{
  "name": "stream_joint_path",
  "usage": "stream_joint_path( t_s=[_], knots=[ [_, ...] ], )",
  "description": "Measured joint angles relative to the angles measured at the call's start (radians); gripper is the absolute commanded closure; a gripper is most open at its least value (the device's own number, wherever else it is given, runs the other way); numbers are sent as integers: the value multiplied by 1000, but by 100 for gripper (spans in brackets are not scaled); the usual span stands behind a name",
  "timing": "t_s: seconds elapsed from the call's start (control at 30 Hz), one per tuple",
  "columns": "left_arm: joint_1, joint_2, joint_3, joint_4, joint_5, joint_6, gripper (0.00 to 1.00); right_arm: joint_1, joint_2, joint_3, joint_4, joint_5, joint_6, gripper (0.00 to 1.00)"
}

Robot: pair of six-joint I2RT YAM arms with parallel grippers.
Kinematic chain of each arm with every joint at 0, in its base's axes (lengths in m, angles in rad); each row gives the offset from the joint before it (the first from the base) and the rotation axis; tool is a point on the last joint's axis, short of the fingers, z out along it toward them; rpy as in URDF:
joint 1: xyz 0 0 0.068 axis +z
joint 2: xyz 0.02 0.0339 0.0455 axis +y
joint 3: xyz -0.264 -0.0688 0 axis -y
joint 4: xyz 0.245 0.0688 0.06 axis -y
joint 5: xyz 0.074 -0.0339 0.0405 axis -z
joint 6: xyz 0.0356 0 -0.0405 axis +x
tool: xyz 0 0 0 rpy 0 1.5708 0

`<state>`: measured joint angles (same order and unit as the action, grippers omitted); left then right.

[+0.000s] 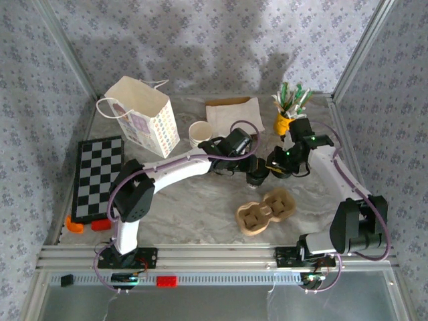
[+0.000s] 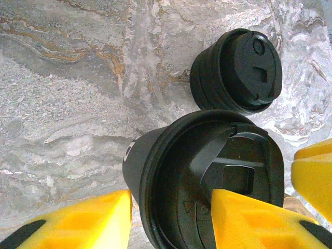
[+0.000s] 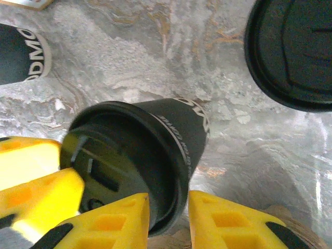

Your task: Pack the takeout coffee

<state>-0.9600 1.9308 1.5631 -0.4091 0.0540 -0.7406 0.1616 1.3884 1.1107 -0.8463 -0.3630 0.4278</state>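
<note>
Plainly, the takeout coffee [image 1: 199, 134] is not yet packed. It stands on the worktop [image 1: 200, 200] with a black lid on it, and both pairs of fingers are at it. It sits right at the left fingers [image 2: 78, 223], between them and the right fingers [image 3: 233, 223]. It is upright, its long axis vertical and its lidded top pointing straight up; the base cannot be made out from above.

Both pairs of fingers are busy with it, meeting over this black lidded cup [image 3: 171, 135]. The left fingers are apart, one beside the cup wall and the other across the lid. Whether they press on it I cannot tell. The right fingers are drawn near together with the lid's edge in the narrow gap between them, and whether they clamp it I also cannot tell. A second black lidded cup [image 2: 236, 70] stands just beyond the left fingers.

Nearer than both pairs of fingers lies the cardboard cup carrier [image 1: 265, 210], and its wells look unfilled.

My reading is that the task is at an early stage. The black lidded cups have to be picked up and set into the carrier, and none of that shows as done.
</note>
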Motion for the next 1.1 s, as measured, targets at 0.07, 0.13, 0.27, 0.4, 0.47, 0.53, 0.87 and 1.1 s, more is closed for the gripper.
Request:
stream_joint_path(
  t_s=[0.07, 0.13, 0.27, 0.4, 0.47, 0.53, 0.87, 1.1],
  knots=[
    [0, 0, 0, 0, 0, 4, 57, 5, 0, 21, 0, 0, 2, 67],
    [2, 1, 0, 1, 0, 10, 59, 8, 2, 38, 2, 0, 5, 65],
    [5, 1, 1, 5, 0, 17, 61, 8, 36, 67, 13, -1, 5, 64],
    [6, 2, 1, 8, 0, 24, 63, 8, 92, 103, 28, -15, 5, 63],
    [6, 2, 1, 8, 1, 27, 64, 8, 113, 114, 39, -26, 5, 64],
    [6, 2, 1, 8, 1, 34, 65, 8, 126, 121, 44, -35, 5, 65],
    [11, 2, 1, 11, 5, 53, 68, 10, 145, 107, 42, -37, -8, 70],
    [11, 3, 1, 11, 7, 53, 68, 3, 128, 61, 87, -64, -19, 70]
  ],
)
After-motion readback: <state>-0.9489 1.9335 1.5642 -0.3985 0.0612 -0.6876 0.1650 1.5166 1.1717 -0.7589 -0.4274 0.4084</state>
